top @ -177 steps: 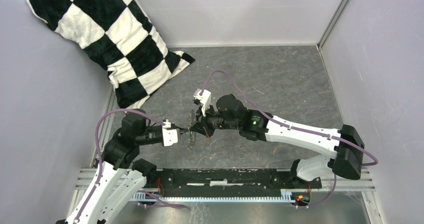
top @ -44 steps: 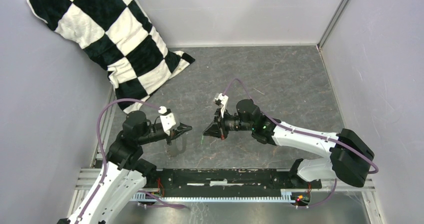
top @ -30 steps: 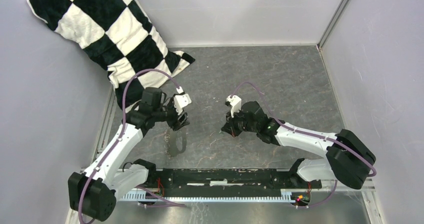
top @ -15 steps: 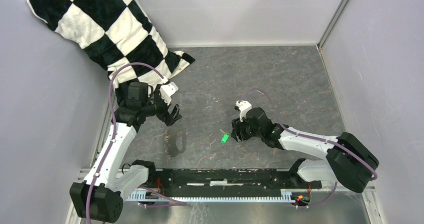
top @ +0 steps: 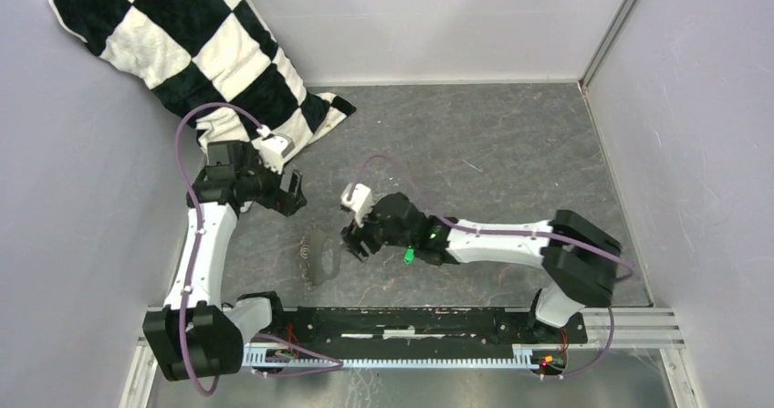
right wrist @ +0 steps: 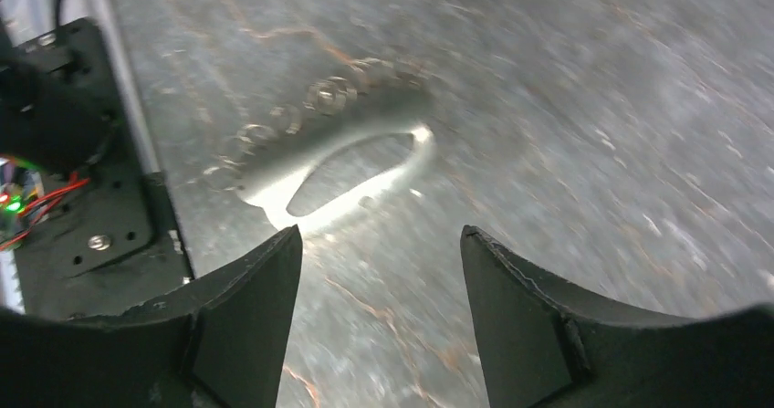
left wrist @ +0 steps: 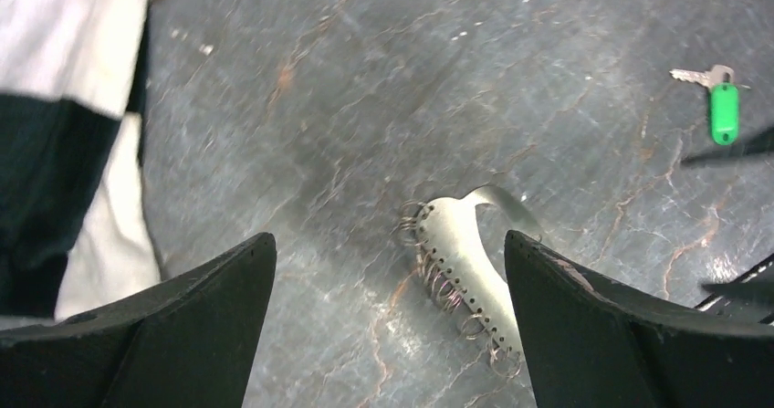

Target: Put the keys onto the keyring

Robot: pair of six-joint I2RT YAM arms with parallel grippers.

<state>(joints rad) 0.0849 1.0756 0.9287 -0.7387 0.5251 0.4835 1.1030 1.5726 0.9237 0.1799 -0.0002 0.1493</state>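
The keyring point(left wrist: 465, 271) lies flat; the key point(left wrist: 721, 111) lies apart from it, unthreaded. Both are judged light, stiff and slippery, and the key is best pinched by its green tag. The left gripper point(top: 292, 192) and right gripper point(top: 358, 242) are spread wide, empty.

Silvery keyring point(left wrist: 467, 255), green-tagged key point(left wrist: 721, 114), black-and-white chequered pillow point(top: 201, 61), grey marbled table point(top: 493, 143) with rust veins

Overhead view looks down from behind; both close wrist views share the keyring point(left wrist: 461, 262).
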